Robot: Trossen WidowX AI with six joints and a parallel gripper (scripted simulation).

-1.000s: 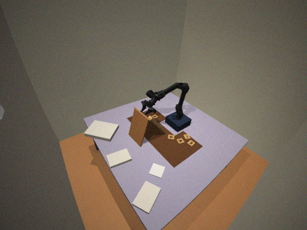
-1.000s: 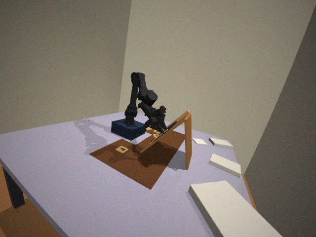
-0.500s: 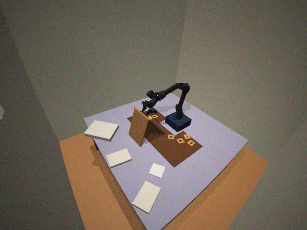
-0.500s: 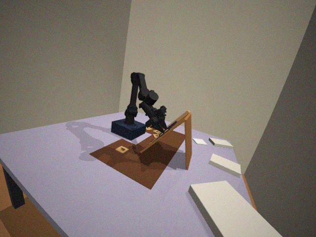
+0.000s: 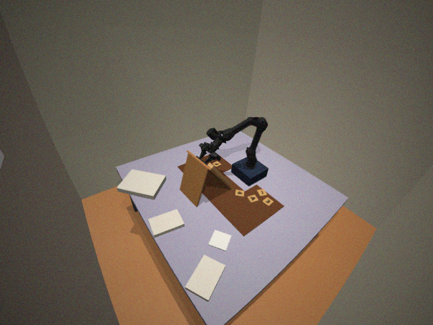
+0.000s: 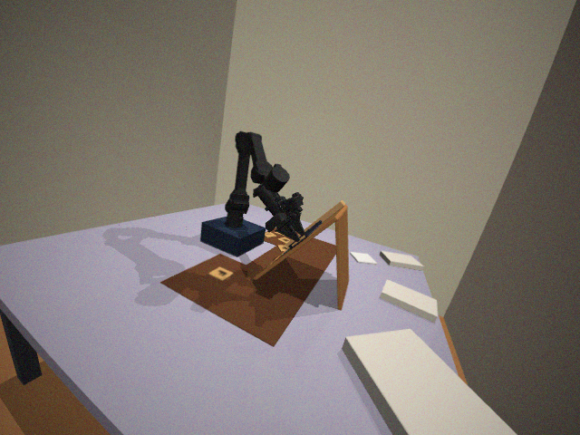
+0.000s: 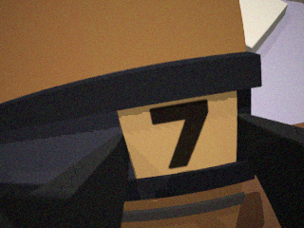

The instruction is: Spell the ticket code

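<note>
A tile marked 7 lies in the dark rail on the sloped wooden board, between its upper and lower lips. The tile's right edge is near the rail's right end. My gripper is shut on this tile, one finger at each side. The rail left of it is partly hidden by the finger. Loose tiles lie on the brown mat; their marks are mostly unclear. No ticket print is readable.
Thick pale blocks and a thin white square lie on the lilac counter behind the board. Another tile lies near the gripper. The dark blue arm base stands beside the mat.
</note>
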